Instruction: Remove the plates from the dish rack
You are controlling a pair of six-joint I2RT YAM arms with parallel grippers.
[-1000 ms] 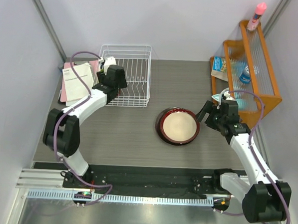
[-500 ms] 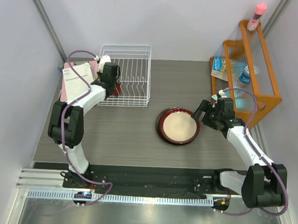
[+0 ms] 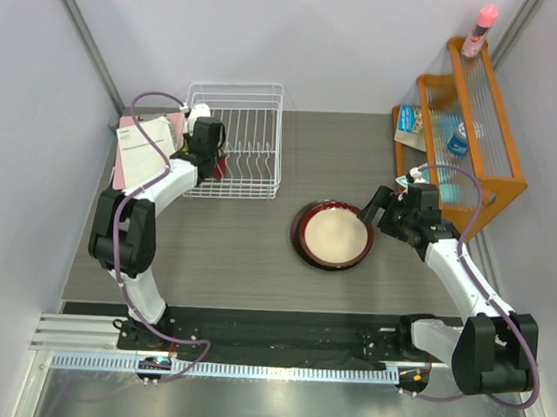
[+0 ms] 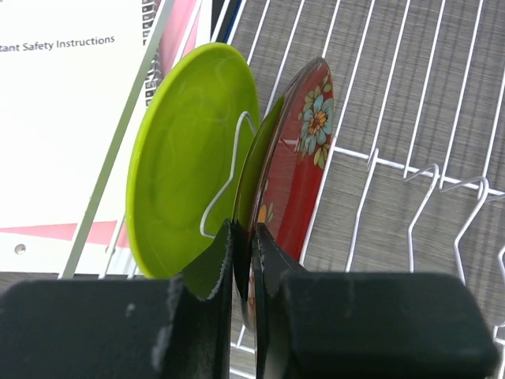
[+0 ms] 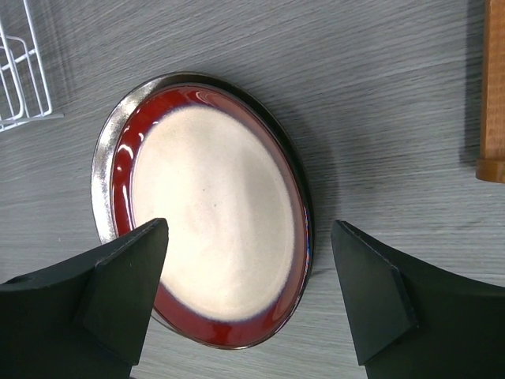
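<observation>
The white wire dish rack stands at the back left. In the left wrist view a lime green plate and a glossy red plate with a floral underside stand upright in it, side by side. My left gripper is shut on the near rim of the red floral plate. A dark-red-rimmed plate with a cream centre lies flat on the table, on top of a dark-rimmed plate. My right gripper hovers open above its right edge, one finger on either side and touching nothing.
An orange wooden slatted shelf with bottles and packets stands at the right, close behind my right arm, and a pink-capped bottle sits on its top. A white safety-instructions booklet on pink paper lies left of the rack.
My left gripper has reached down into the rack and closed on the red floral plate's rim. The right gripper has shifted slightly over the stacked plates and stays open.
</observation>
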